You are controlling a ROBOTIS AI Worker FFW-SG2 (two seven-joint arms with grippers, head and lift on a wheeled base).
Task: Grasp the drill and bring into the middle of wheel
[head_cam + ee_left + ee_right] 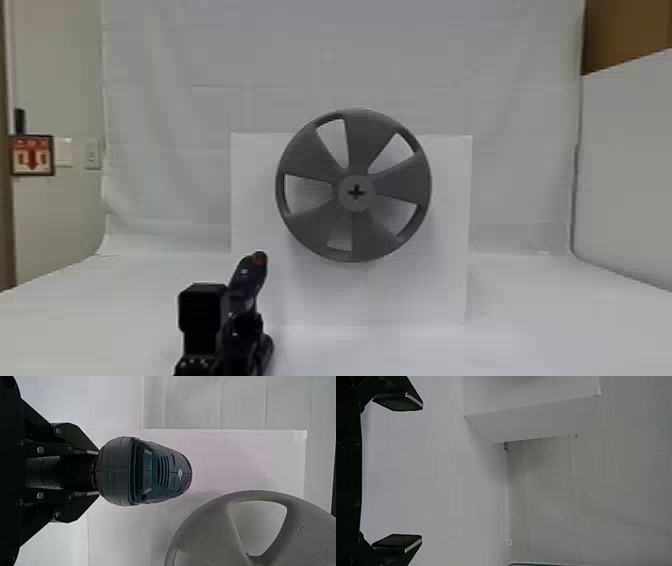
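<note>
While the drill (pixel 158 471) was clasped by the left gripper (pixel 245 327), it was seen lower left of the wheel (pixel 361 137).
The right gripper (pixel 418 472) was seen released, fingers wide apart.

Head view: from the robot's head, forward and down, wheel (pixel 395 185) ahead!
Left wrist view: closer in, sharing that wheel!
Right wrist view: facing white box (pixel 534 419)!

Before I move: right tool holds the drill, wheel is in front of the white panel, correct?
Wrong side: the left tool holds the drill, as the left wrist view shows. The wheel is in front of the white panel.
</note>
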